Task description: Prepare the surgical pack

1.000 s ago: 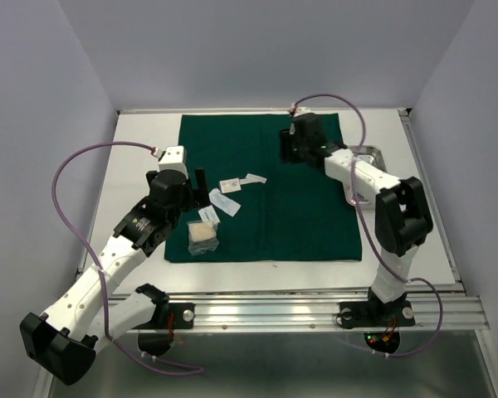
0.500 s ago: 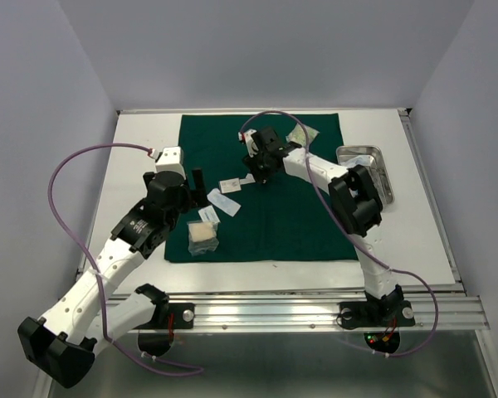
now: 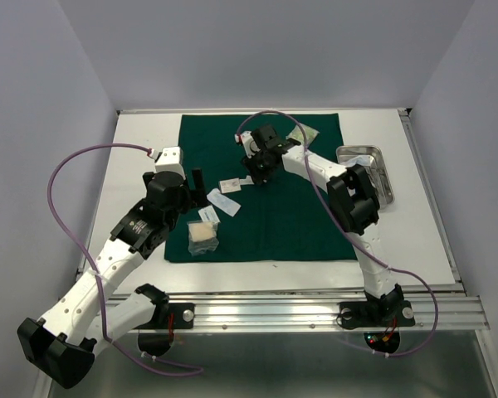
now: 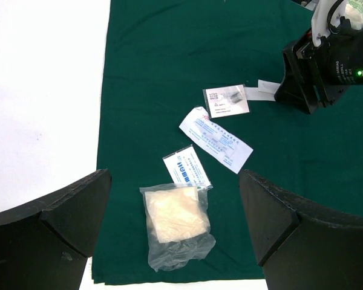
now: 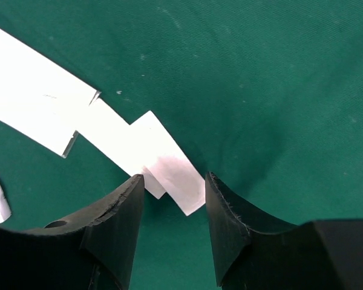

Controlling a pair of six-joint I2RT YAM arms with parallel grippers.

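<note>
The dark green drape (image 3: 266,186) lies flat on the white table. On its left part are a clear bag of gauze (image 4: 175,220), a long white packet (image 4: 216,139), a smaller printed packet (image 4: 187,167) and a small square packet (image 4: 226,101). My left gripper (image 4: 174,181) hovers wide open above the gauze bag (image 3: 202,238). Low over the cloth, my right gripper (image 5: 172,181) is open, its fingers either side of the end of a white paper strip (image 5: 163,163). The steel tray (image 3: 380,166) sits off the drape's right edge, partly behind the right arm.
Another pale packet (image 3: 305,133) lies at the back of the drape beside the right arm's cable. Bare white table (image 3: 141,149) borders the drape on the left. The right forearm stretches diagonally over the drape's right half.
The right arm has swung left from the back right of the drape to the white strip near the packets, and its jaws have narrowed slightly. The left arm has barely moved.
</note>
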